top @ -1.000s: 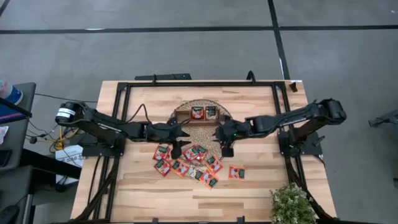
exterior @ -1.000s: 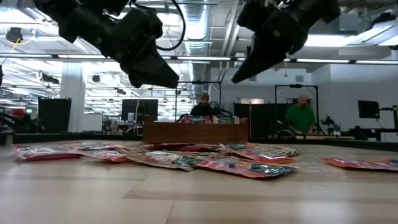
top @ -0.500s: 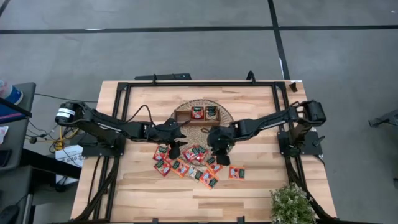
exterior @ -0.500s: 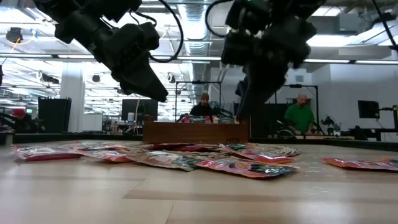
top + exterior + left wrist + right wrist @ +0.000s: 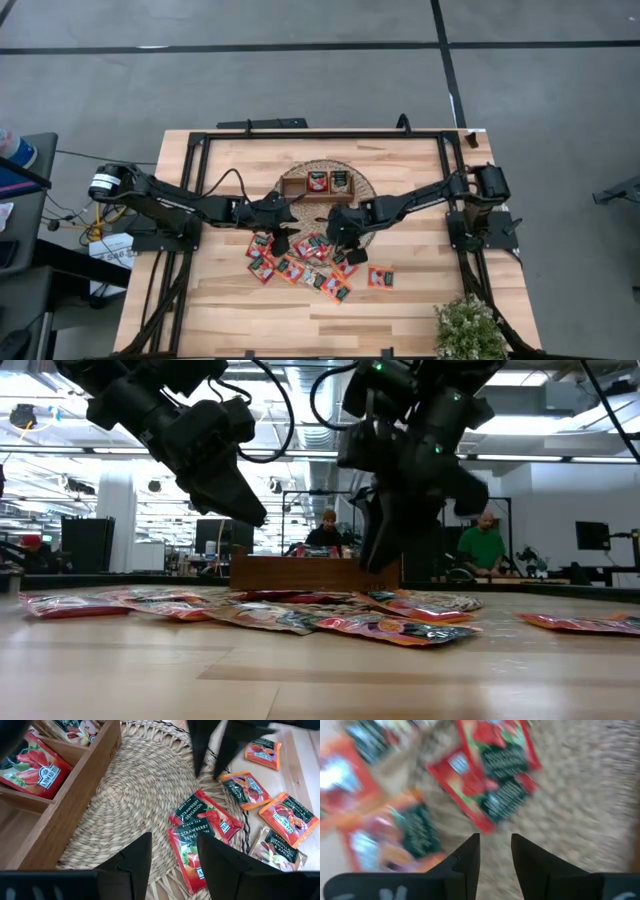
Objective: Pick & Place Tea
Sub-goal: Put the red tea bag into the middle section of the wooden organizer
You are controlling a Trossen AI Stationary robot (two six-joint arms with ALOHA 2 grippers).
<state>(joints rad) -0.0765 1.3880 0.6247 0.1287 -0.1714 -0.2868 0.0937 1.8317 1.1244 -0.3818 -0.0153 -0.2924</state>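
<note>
the small flat red-orange tea sachets w/ green and white labels (image 5: 305, 262) lay scattered on the light wooden surface (image 5: 220, 305), most in a loose heap at the near edge of the round woven straw mat (image 5: 362, 190), a few overlapping its rim. one sachet (image 5: 380, 277) sat a bit apart from the heap, toward the right arm's side. two more sachets (image 5: 328, 181) were already inside the brown three-compartment wooden tray (image 5: 293, 186), which rested on the mat; its third compartment looked bare.

the left tool (image 5: 282, 240) hung over the heap's left end, fingers (image 5: 136, 860) spread apart w/ nothing between them; in its wrist view two strawberry sachets (image 5: 200, 832) lay on the mat's rim right ahead of the tips.

the right tool (image 5: 340, 243) was over the heap's right part, near the mat's edge, pointed down at sachets; its fingers (image 5: 468, 857) stood partly apart, a gap visible, nothing gripped. in the low view both tools were above the sachets, not touching them.

a small green potted plant (image 5: 468, 328) stood at the surface's near right corner. two people (image 5: 485, 545) were in the room behind.
</note>
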